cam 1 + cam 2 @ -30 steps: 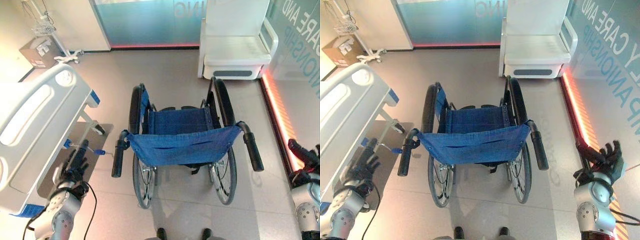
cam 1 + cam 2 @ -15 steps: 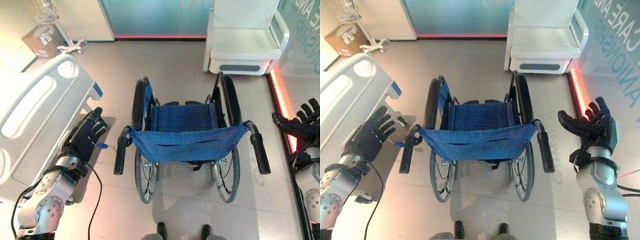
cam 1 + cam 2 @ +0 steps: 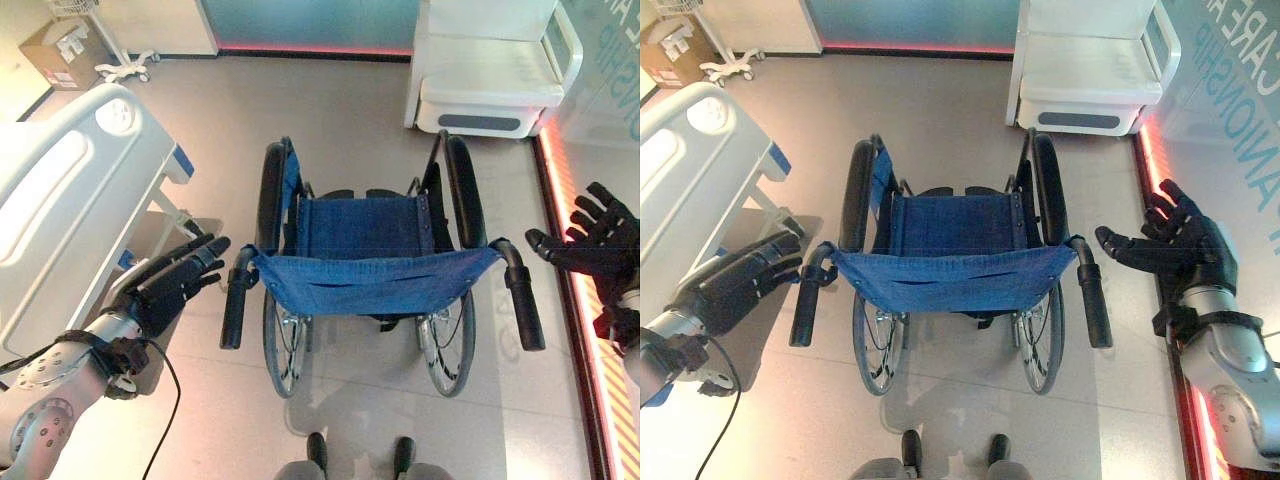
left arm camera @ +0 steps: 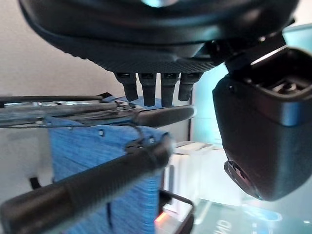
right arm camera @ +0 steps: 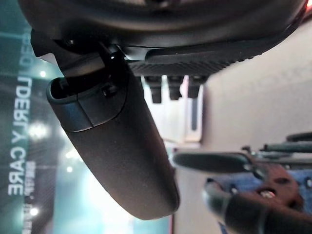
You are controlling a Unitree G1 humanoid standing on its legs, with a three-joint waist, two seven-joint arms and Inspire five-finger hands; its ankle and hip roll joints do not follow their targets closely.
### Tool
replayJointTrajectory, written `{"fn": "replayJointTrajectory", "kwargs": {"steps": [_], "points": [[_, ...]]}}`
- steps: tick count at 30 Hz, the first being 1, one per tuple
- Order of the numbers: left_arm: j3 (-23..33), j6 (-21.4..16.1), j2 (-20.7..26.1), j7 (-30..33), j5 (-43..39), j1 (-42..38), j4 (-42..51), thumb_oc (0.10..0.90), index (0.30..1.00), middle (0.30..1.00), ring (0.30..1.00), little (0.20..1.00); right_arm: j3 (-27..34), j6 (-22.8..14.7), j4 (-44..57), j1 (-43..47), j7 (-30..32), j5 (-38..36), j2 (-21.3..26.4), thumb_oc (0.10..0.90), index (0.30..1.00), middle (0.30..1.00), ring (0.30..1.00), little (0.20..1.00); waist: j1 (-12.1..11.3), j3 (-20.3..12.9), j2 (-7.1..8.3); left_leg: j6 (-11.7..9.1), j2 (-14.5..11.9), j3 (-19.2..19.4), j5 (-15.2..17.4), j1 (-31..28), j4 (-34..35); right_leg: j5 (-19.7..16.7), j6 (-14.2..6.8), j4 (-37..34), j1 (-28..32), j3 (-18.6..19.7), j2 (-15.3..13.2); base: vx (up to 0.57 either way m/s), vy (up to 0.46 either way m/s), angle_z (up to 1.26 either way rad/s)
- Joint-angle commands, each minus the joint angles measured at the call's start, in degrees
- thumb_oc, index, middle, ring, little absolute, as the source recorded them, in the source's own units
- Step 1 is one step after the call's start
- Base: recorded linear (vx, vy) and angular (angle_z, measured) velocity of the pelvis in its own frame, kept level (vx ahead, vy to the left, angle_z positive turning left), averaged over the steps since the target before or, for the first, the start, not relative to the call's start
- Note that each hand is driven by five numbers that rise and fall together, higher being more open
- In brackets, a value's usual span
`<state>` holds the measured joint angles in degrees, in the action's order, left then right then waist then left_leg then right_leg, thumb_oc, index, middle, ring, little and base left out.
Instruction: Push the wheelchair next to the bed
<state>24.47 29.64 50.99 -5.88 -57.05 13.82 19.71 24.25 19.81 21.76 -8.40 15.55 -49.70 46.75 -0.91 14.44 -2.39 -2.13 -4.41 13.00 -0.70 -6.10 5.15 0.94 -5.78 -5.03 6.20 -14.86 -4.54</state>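
The blue-seated wheelchair stands mid-floor, its back toward the robot, with the bed at about nine to ten o'clock of it and well apart. The likeliest trouble is an uneven grasp: if one hand closes on its push handle before the other, the chair would probably swivel, perhaps toward the white armchair at one o'clock. The left hand reaches with straight, spread fingers just beside the left push handle; the right hand, splayed wide, hovers near the right push handle, gripping nothing.
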Motion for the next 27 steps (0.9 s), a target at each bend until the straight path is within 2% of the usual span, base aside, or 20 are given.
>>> {"fn": "replayJointTrajectory", "kwargs": {"steps": [1, 7, 14, 16, 17, 19, 23, 27], "points": [[7.27, -6.13, 8.26, -4.5, -4.52, -0.14, 3.29, 0.8, 0.9, 0.9, 0.9, 0.9, 4.19, -4.69, 6.59, 2.08, -1.95, -3.79, 6.07, 0.8, 0.9, 0.9, 0.9, 0.9, 1.38, -4.09, 1.76, -1.47, -0.65, 3.67, -0.59, 1.88, -1.03, -2.66, -1.56, 1.19, -2.29, 0.12, -1.86, 0.0, 0.0, 0.0], [10.37, -8.53, 9.87, -5.52, -4.35, 4.11, 6.25, 0.8, 0.9, 0.9, 0.9, 0.9, 5.33, -4.88, 8.47, -1.61, -0.7, -5.37, 6.26, 0.8, 0.9, 0.9, 0.9, 0.9, 1.13, -4.18, 1.75, -1.48, -0.74, 3.95, -0.61, 2.14, -1.01, -2.62, -1.54, 0.83, -2.27, -0.08, -1.83, 0.0, 0.0, 0.0], [16.05, -10.79, 10.28, -9.35, -7.4, 11.49, 8.19, 0.8, 0.9, 0.9, 0.9, 0.9, 10.54, -4.97, 9.34, -7.75, 0.41, -12.79, 6.4, 0.8, 0.9, 0.9, 0.9, 0.9, 1.06, -3.91, 2.03, -1.53, -0.71, 3.94, -0.85, 2.89, -0.99, -2.79, -1.65, 0.7, -2.77, -0.24, -1.86, -0.01, -0.001, 0.0], [16.82, -10.7, 10.17, -9.71, -9.39, 12.74, 8.88, 0.8, 0.9, 0.9, 0.9, 0.9, 11.52, -5.19, 9.69, -9.14, -0.11, -13.76, 6.13, 0.8, 0.9, 0.9, 0.9, 0.9, 1.13, -3.87, 2.05, -1.52, -0.67, 3.96, -0.86, 2.92, -0.91, -2.84, -1.76, 0.65, -2.83, -0.29, -1.9, -0.02, -0.002, 0.0], [17.39, -9.47, 9.94, -9.92, -11.0, 13.98, 9.61, 0.8, 0.9, 0.9, 0.9, 0.9, 12.23, -5.5, 10.34, -10.77, -0.5, -14.34, 5.63, 0.8, 0.9, 0.9, 0.9, 0.9, 1.16, -3.89, 2.09, -1.56, -0.63, 3.95, -0.83, 2.94, -0.88, -2.87, -1.92, 0.64, -2.9, -0.46, -1.96, 0.0, 0.0, 0.0], [17.47, -8.61, 10.0, -10.31, -9.44, 15.76, 10.61, 0.8, 0.9, 0.9, 0.9, 0.9, 12.77, -4.88, 10.8, -12.29, 0.18, -14.64, 5.75, 0.8, 0.9, 0.9, 0.9, 0.9, 1.23, -3.87, 2.1, -1.5, -0.6, 4.05, -0.83, 2.92, -0.85, -2.94, -2.06, 0.62, -2.91, -0.63, -2.05, 0.0, 0.0, 0.0], [18.9, -6.07, 10.68, -9.84, -8.58, 20.57, 11.56, 0.8, 0.9, 0.9, 0.9, 0.9, 13.8, -2.14, 10.95, -16.22, 1.69, -14.08, 7.1, 0.8, 0.9, 0.9, 0.9, 0.9, 1.14, -3.63, 1.74, -1.4, -0.48, 3.95, -1.06, 3.28, -0.86, -3.06, -2.13, 0.5, -3.12, -0.75, -2.03, 0.0, 0.0, 0.0], [19.59, -6.16, 11.99, -10.1, -10.27, 22.94, 11.8, 0.8, 0.9, 0.9, 0.9, 0.9, 13.33, -0.52, 10.79, -17.82, 1.03, -15.26, 8.95, 0.8, 0.9, 0.9, 0.9, 0.9, 1.33, -2.91, 1.51, -1.32, -0.42, 3.92, -1.36, 3.71, -0.77, -3.24, -2.12, 0.4, -3.51, -0.56, -1.96, -0.03, 0.014, -0.03]]}}
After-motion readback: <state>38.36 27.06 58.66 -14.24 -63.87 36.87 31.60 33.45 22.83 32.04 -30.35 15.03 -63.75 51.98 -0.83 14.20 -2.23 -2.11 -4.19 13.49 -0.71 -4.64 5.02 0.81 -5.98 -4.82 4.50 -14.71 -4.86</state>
